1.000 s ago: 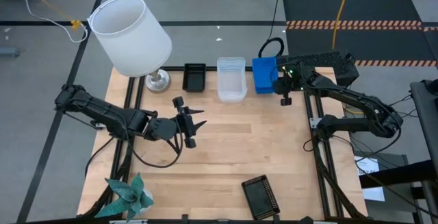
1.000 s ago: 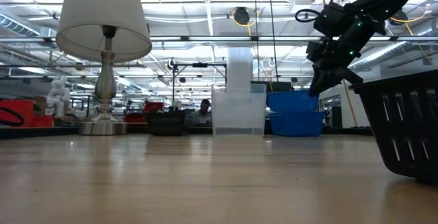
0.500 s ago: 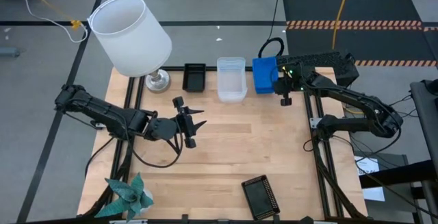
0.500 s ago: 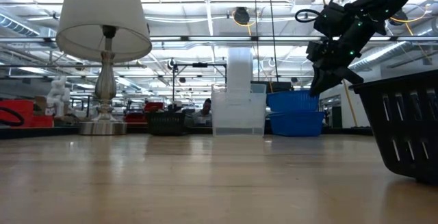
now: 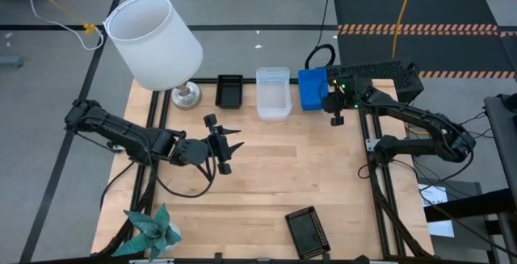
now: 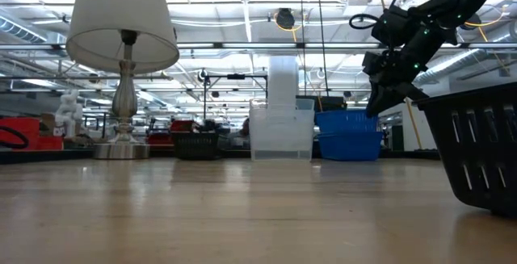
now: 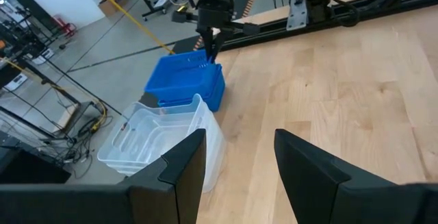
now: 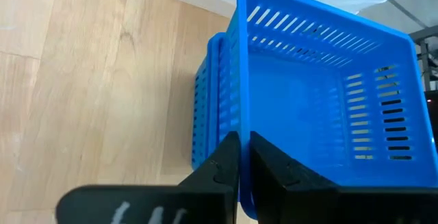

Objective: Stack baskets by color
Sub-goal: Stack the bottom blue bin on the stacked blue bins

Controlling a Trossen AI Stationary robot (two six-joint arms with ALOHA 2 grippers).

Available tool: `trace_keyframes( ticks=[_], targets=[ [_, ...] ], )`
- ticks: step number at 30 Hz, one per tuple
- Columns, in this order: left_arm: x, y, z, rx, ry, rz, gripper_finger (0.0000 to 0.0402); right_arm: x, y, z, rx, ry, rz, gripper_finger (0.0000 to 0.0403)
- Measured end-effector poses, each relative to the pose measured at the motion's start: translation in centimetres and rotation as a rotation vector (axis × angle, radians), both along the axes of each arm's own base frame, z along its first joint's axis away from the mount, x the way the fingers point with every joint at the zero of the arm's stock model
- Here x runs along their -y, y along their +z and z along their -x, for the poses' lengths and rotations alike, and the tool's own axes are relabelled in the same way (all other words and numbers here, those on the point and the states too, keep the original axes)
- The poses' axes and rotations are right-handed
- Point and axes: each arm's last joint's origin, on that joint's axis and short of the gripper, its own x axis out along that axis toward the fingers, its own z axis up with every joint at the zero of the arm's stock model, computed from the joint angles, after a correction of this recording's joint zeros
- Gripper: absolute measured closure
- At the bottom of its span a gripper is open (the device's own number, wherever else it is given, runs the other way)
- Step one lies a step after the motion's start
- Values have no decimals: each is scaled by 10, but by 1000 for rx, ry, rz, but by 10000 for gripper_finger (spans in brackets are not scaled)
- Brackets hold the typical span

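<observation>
Along the table's far edge stand a black basket [image 5: 229,91], nested clear baskets [image 5: 272,94] and a blue basket [image 5: 311,86], all resting on their bottoms. Another black basket [image 5: 307,232] sits near the front edge. My right gripper [image 5: 329,96] is at the blue baskets' right side, shut on the top blue basket [image 8: 308,101]. My left gripper [image 5: 237,139] hovers open over the table's middle left and holds nothing. My right gripper pinches the rim of the top blue basket's wall [image 8: 240,125], close to a corner, with one finger outside the wall and one inside. The fingers slant down from the table's right. The basket is held tilted above the blue one below it [image 8: 205,107].
A white lamp [image 5: 153,42] stands at the far left corner on a metal base [image 5: 187,96]. A teal plant in a white pot stands at the near left corner. Bare wood [image 5: 283,167] stretches across the middle of the table.
</observation>
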Motion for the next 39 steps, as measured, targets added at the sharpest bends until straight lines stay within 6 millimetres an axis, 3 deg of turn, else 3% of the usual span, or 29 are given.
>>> trace_keyframes(
  ticks=[7, 20, 39],
  targets=[
    [0, 0, 0, 0, 0, 0, 224, 0, 0, 0, 8, -14, -11, 381],
    [0, -2, 1, -15, 3, 2, 224, 0, 0, 0, 33, -56, -42, 321],
    [0, -2, 1, -8, 8, 14, 224, 1, 2, -2, 85, -105, -49, 284]
  ],
)
